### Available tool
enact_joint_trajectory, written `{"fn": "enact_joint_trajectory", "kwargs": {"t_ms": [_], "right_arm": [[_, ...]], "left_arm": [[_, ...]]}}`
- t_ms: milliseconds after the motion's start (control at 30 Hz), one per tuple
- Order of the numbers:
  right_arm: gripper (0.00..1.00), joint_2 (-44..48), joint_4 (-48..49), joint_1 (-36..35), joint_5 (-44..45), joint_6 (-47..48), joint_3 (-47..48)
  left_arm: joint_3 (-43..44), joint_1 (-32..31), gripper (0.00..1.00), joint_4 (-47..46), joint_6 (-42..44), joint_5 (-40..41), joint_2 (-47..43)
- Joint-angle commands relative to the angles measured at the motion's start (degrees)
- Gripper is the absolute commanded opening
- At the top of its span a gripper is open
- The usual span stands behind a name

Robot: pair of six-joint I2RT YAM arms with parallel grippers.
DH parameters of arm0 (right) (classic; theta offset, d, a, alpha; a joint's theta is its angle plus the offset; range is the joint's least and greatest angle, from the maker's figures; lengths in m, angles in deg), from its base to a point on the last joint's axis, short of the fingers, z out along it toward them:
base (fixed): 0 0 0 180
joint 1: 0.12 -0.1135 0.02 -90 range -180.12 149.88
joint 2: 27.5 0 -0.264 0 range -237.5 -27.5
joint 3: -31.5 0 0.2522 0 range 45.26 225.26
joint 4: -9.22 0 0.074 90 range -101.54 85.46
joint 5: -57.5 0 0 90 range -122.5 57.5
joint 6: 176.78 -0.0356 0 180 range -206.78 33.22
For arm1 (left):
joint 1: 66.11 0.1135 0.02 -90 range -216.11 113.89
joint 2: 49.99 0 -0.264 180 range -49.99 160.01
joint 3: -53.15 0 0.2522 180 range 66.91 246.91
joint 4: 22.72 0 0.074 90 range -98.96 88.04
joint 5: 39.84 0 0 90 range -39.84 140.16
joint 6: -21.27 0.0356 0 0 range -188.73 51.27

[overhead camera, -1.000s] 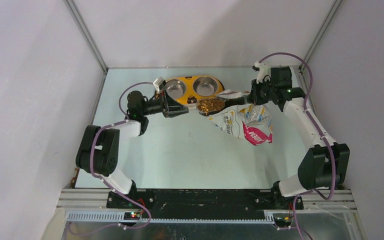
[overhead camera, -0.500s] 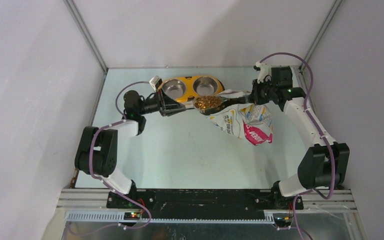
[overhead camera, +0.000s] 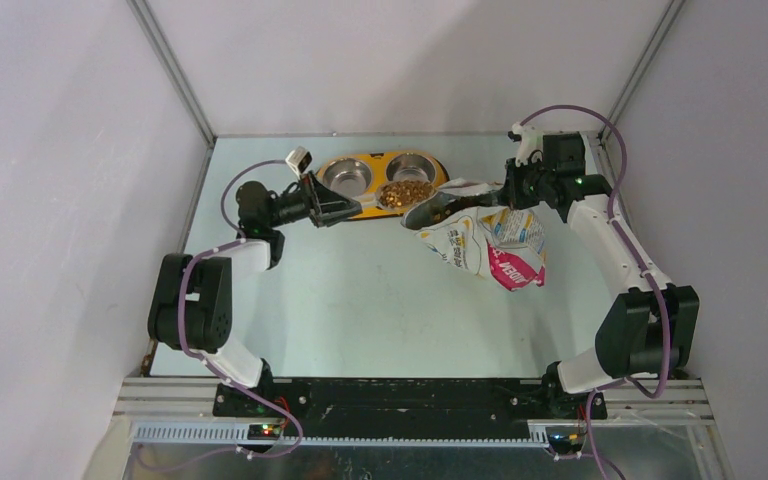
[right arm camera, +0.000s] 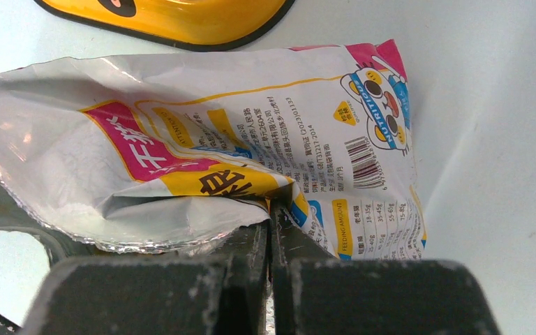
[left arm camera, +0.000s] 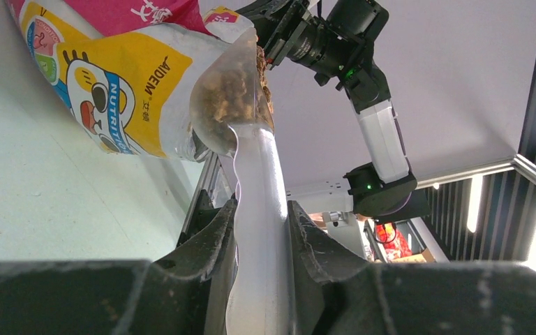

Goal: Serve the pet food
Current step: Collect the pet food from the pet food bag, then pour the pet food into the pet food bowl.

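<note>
My left gripper [overhead camera: 352,207] is shut on the handle of a clear plastic scoop [overhead camera: 403,194] heaped with the pet food [overhead camera: 406,192], brown kibble. The scoop hangs over the front rim of the yellow double bowl [overhead camera: 360,160], close to its right steel cup [overhead camera: 411,172]. In the left wrist view the handle [left arm camera: 258,174] is clamped between both fingers and the kibble [left arm camera: 227,87] shows through the scoop. My right gripper [overhead camera: 505,195] is shut on the torn top edge of the foil bag [overhead camera: 488,243], holding its mouth up. The bag [right arm camera: 251,132] fills the right wrist view, pinched at my right gripper [right arm camera: 271,216].
The left steel cup [overhead camera: 348,178] looks empty. The bowl's yellow base [right arm camera: 181,17] lies just beyond the bag. Grey walls close the table on three sides, and the right arm [left arm camera: 380,132] stands across from the scoop.
The left arm has moved the filled scoop slightly up and left at the bowl's front rim. The right gripper and bag stay put.
</note>
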Motion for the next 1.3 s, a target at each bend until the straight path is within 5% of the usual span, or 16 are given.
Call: {"fn": "enact_joint_trajectory", "kwargs": {"t_ms": [0,1267], "right_arm": [[0.00,-0.8,-1.7,2.1,7.5,2.0,0.6],[0.00,-0.8,-1.5,2.2,7.8,2.1,0.0]], "left_arm": [[1.6,0.9,0.00,-5.5,-2.0,0.8,-0.4],[6.9,9.2,0.00,-3.4,1.2,2.8,7.1]]}}
